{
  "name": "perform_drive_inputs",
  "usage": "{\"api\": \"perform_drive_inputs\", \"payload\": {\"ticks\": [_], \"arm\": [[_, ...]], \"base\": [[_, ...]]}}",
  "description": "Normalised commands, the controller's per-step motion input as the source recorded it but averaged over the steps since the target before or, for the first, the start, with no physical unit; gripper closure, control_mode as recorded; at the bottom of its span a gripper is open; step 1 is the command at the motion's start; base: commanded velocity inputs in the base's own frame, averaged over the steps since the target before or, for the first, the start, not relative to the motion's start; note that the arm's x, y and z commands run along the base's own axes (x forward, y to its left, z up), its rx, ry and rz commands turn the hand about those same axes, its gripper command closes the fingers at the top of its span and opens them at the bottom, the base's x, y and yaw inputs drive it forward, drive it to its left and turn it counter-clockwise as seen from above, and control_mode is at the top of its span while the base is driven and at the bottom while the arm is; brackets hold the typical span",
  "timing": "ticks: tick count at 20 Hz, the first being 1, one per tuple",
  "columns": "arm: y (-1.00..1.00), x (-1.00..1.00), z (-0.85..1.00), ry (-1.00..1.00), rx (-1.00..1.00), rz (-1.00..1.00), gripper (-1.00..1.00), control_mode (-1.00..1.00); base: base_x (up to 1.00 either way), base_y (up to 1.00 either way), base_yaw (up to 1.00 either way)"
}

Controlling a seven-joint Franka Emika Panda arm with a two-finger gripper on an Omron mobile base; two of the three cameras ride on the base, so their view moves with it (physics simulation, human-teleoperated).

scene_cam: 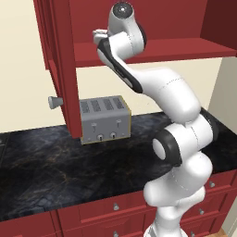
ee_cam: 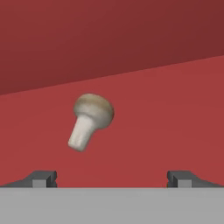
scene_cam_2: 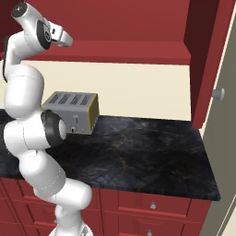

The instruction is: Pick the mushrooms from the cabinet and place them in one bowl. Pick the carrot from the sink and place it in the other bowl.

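Note:
One mushroom (ee_cam: pixel 89 120), with a tan cap and a pale stem, lies tilted on the red shelf of the cabinet (ee_cam: pixel 175 109), cap pointing away from the hand. My gripper (ee_cam: pixel 112 177) is open just short of it, its two dark fingertips (ee_cam: pixel 43 178) spread wide on either side, touching nothing. From the base, the hand (scene_cam: pixel 99 36) is raised to the cabinet shelf (scene_cam: pixel 157 51) at its left end, beside the open door (scene_cam: pixel 65 69). The right base view shows the hand (scene_cam_2: pixel 62 37) at the shelf (scene_cam_2: pixel 129 50) too. The carrot, the sink and both bowls are out of view.
A silver toaster (scene_cam: pixel 104 119) stands on the black stone counter (scene_cam: pixel 55 171) under the cabinet, also seen as the toaster (scene_cam_2: pixel 73 112). The left door's knob (scene_cam: pixel 54 102) sticks out beside it. The right door (scene_cam_2: pixel 207 60) hangs open. Red drawers (scene_cam_2: pixel 152 203) run below the counter.

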Motion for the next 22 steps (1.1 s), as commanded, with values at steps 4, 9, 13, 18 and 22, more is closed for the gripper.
{"api": "perform_drive_inputs", "payload": {"ticks": [4, 9, 13, 18, 22], "arm": [[0.13, 0.45, 0.0, 0.07, 0.0, -0.02, -1.0, -1.0], [0.12, 0.39, 0.0, 0.06, 0.0, -0.01, -1.0, -1.0], [0.0, 0.03, 0.0, 0.0, 0.0, 0.0, -1.0, -1.0], [0.0, 0.27, -0.08, 0.0, 0.0, -0.01, -1.0, -1.0], [0.03, 0.6, -0.29, 0.0, 0.01, -0.02, -1.0, -1.0]], "base": [[0.0, 0.0, 0.0], [0.0, 0.0, 0.0], [0.0, 0.0, 0.0], [0.0, 0.0, 0.0], [0.0, 0.0, 0.0]]}}
